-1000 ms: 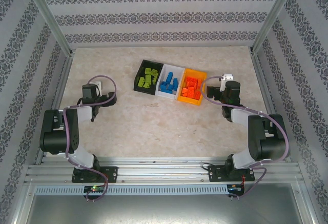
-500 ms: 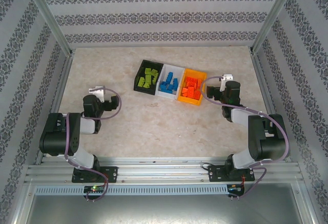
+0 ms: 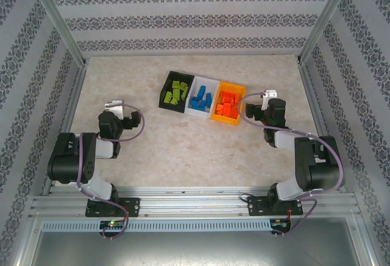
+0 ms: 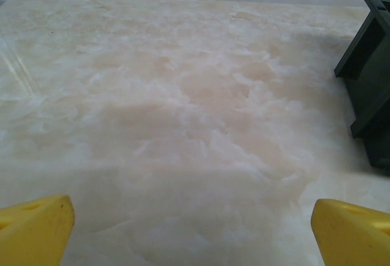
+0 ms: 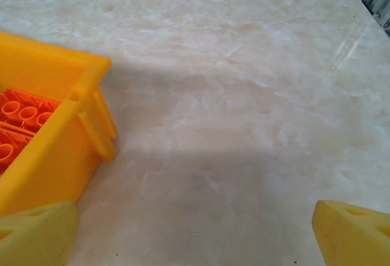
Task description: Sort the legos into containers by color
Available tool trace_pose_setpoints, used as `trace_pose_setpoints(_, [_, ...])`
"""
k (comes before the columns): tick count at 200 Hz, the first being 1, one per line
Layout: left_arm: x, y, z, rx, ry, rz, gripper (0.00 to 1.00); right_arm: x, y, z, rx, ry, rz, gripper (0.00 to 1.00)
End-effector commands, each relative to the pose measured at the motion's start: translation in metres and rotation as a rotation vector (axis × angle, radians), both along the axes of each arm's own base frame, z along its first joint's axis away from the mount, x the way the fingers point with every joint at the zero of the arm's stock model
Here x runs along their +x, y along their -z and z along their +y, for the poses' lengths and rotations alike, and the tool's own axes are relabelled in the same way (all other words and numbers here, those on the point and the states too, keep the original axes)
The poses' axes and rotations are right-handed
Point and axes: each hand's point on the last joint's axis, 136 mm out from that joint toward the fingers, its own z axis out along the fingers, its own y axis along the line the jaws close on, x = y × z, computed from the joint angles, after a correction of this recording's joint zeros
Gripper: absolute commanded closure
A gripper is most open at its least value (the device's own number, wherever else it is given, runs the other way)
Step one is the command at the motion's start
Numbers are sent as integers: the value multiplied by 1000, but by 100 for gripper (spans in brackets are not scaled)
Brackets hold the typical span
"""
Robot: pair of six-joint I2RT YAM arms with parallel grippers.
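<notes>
Smooth, marble-patterned worktop (image 3: pixel 183 150) with a soft sheen carries three moulded plastic containers: a matt black bin (image 4: pixel 368 77), a white bin (image 3: pixel 198 114) and a semi-glossy orange-yellow bin (image 5: pixel 55 156). Orange-red legos (image 5: pixel 24 117) gleam like hard plastic. Ribbed bare-metal rails (image 3: pixel 195 202) line the worktop's near edge.

Three bins (image 3: pixel 171 106), two arms (image 3: pixel 68 159), three piles of bricks (image 3: pixel 176 92)
</notes>
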Motion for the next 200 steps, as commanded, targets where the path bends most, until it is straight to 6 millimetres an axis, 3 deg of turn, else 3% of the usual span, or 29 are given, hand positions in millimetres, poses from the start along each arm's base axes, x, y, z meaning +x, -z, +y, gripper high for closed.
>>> trace_pose_setpoints(1, [5, -5, -3, 12, 11, -19, 0, -3, -17, 5, 4, -9, -100, 2])
trace_pose_setpoints(35, [3, -6, -4, 10, 15, -24, 0, -11, -20, 6, -22, 2, -221, 2])
trace_pose_setpoints(72, [3, -4, -4, 10, 13, -15, 0, -7, -10, 0, 21, 7, -147, 2])
trace_pose_setpoints(200, [5, -4, -3, 21, 4, -6, 0, -8, -10, -4, 43, 6, -151, 2])
